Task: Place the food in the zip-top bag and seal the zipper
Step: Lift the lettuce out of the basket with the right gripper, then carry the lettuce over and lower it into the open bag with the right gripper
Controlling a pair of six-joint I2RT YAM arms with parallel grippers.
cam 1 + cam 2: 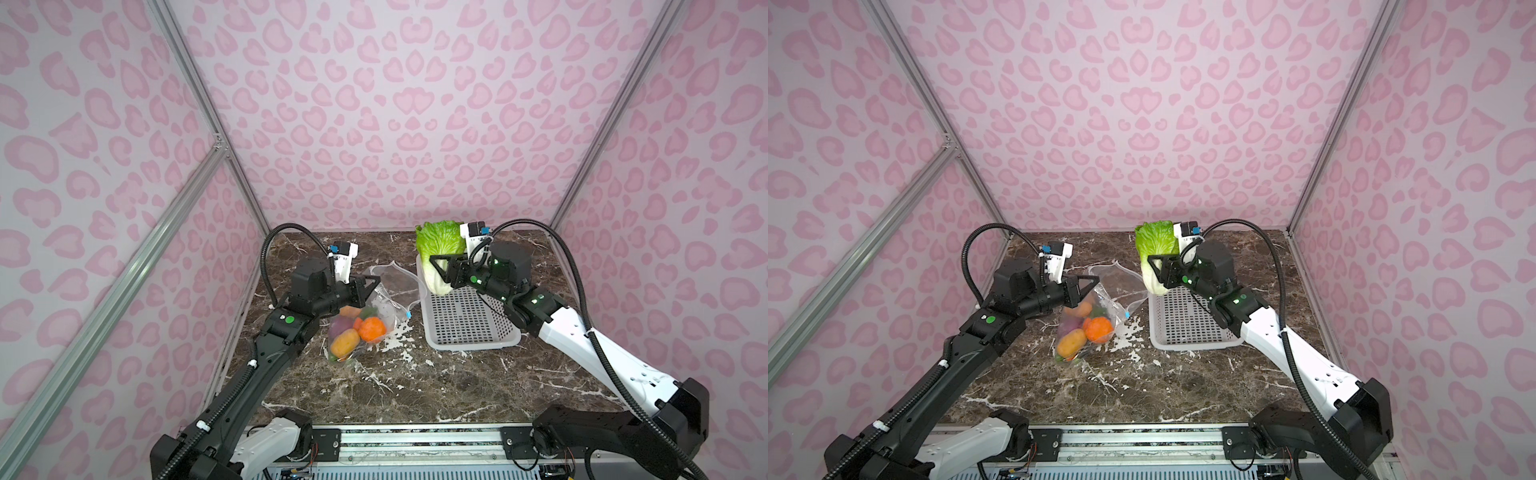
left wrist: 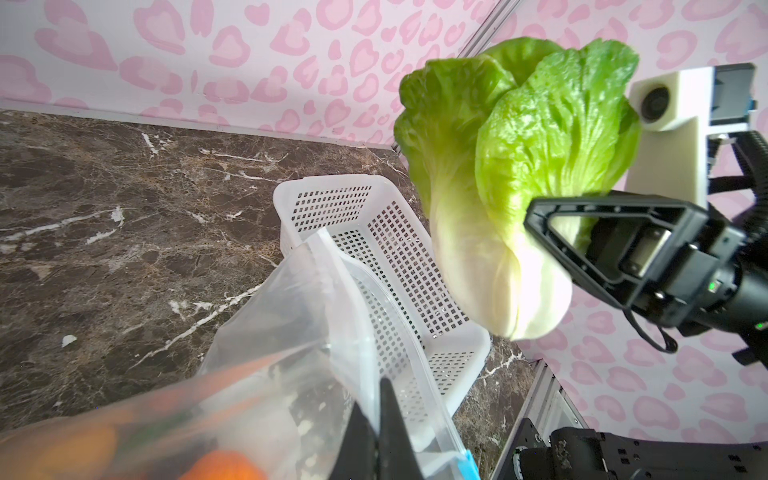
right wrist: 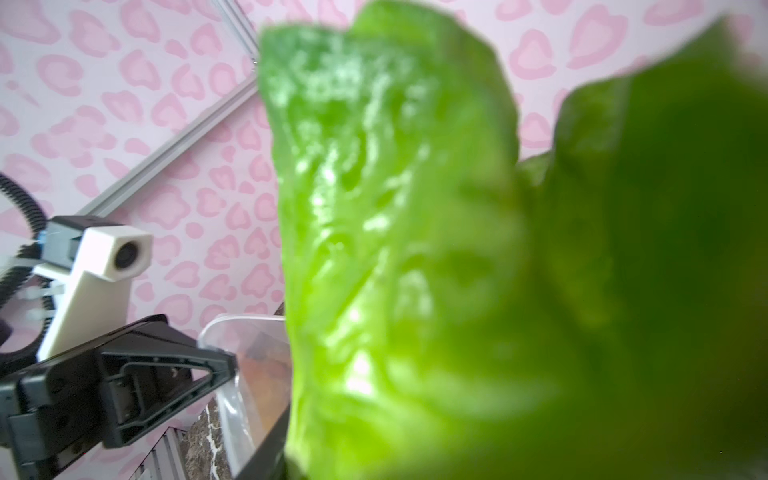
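Observation:
My right gripper [image 1: 438,269] [image 1: 1157,266] is shut on the green-and-white cabbage [image 1: 440,249] [image 1: 1154,245] [image 2: 519,166], held upright in the air over the far end of the basket. The leaves of the cabbage [image 3: 415,249] fill the right wrist view and hide those jaws. My left gripper [image 1: 372,286] [image 1: 1094,286] [image 2: 380,415] is shut on the rim of the zip-top bag [image 1: 390,282] [image 1: 1121,282] [image 2: 291,332] and holds its mouth up and open. Inside lie an orange pumpkin [image 1: 372,328], a yellow-orange piece [image 1: 345,343] and a purple piece [image 1: 340,326]. The zipper [image 2: 432,407] ends at a blue slider tab [image 1: 409,314] [image 2: 592,463].
A white perforated basket [image 1: 469,320] [image 1: 1183,324] [image 2: 374,232] stands right of the bag on the dark marble table [image 1: 415,386]. Pink patterned walls with metal frame posts [image 1: 582,174] close in the back and both sides.

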